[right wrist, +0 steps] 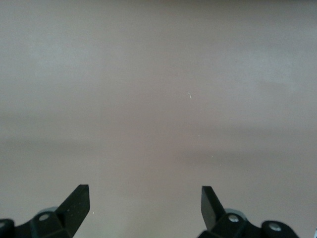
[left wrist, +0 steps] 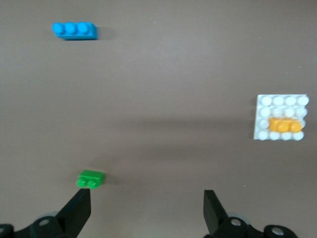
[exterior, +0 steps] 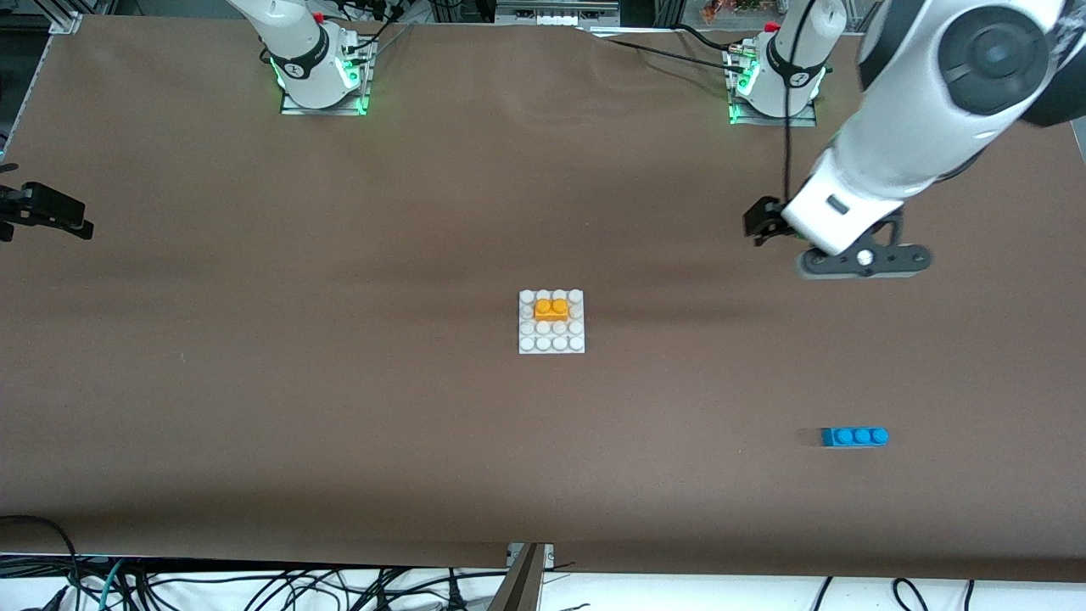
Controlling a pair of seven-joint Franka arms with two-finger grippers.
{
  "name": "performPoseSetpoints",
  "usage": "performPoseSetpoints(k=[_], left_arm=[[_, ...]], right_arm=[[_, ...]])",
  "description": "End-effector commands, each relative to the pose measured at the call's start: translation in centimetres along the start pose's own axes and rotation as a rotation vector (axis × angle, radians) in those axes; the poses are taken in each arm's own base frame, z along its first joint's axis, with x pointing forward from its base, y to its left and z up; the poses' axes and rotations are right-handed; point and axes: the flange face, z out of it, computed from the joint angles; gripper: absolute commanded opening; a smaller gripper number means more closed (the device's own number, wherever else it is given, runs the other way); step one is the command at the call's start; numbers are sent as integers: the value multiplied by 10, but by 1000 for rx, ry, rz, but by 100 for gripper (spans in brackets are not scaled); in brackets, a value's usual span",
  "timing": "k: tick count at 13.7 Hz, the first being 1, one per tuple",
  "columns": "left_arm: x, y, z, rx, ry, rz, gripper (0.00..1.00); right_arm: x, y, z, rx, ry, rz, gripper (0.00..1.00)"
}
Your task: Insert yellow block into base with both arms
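Your yellow block (exterior: 551, 308) sits seated on the base (exterior: 551, 341), in the stud rows farther from the front camera, long axis running between the arms' ends of the table. Bare brown table (exterior: 339, 382) lies open all round the plate. Left gripper (left wrist: 147, 210) hangs above the table at its own end, fingers spread wide, empty; green brick (left wrist: 91, 178) just ahead, blue three-stud brick (exterior: 854, 437) well apart. Right gripper (right wrist: 145, 206) likewise wide and empty over bare table.

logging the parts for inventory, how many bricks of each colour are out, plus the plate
orange-yellow plastic two-stud brick: 1
green plastic two-stud brick: 1
blue plastic three-stud brick: 1
white square studded plastic plate: 1
total: 4
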Motion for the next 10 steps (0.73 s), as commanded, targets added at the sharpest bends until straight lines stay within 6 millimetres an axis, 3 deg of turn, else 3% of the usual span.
performPoseSetpoints(k=[1,5,10], left_arm=[[-28,-52,-8,-79,-9,45,100],[-32,-85,-2,-99,2,-8,100],[-34,-89,4,-91,29,-14,100]], right_arm=[[-1,1,-1,-7,4,-10,100],[-1,1,-1,-7,4,-10,100],[-1,1,-1,-7,4,-10,100]])
